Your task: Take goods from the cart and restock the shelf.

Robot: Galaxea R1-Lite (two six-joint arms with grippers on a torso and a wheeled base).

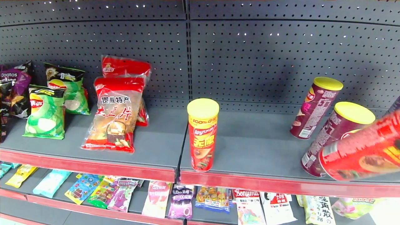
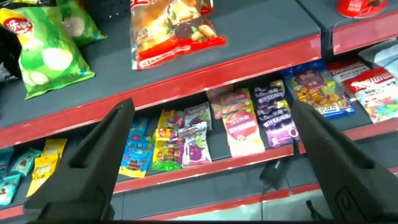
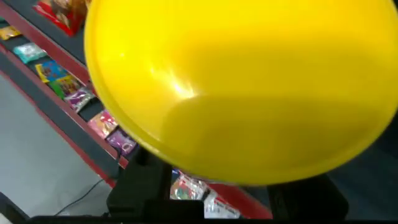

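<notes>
Held red can: a red tube with yellow print and a picture of food on its side is seen at the right end of the shelf. It is tilted steeply, with its silver-rimmed base turned toward the shelf's middle.
Place of held red can: it is carried clear of the shelf board, over the red front edge, and overlaps the nearer purple can.
Yellow lid: the can's round yellow lid, smooth and glossy, is seen close up in the right wrist view.
Right gripper: the right gripper is clenched around the held red can. Its dark fingers are seen just under the lid.
Left gripper: the left gripper is spread wide with nothing between its dark fingers. It is held before the lower shelf.
Standing red can: a matching red tube with a yellow top is set upright at the shelf's front edge, well apart from the held one.
Farther purple can: a second purple tube with a yellow top is stood behind the nearer one.
Snack bags: red-topped bags and green chip bags are laid on the left part of the shelf.
Candy packets: small bright packets are laid in a row on the lower shelf.
</notes>
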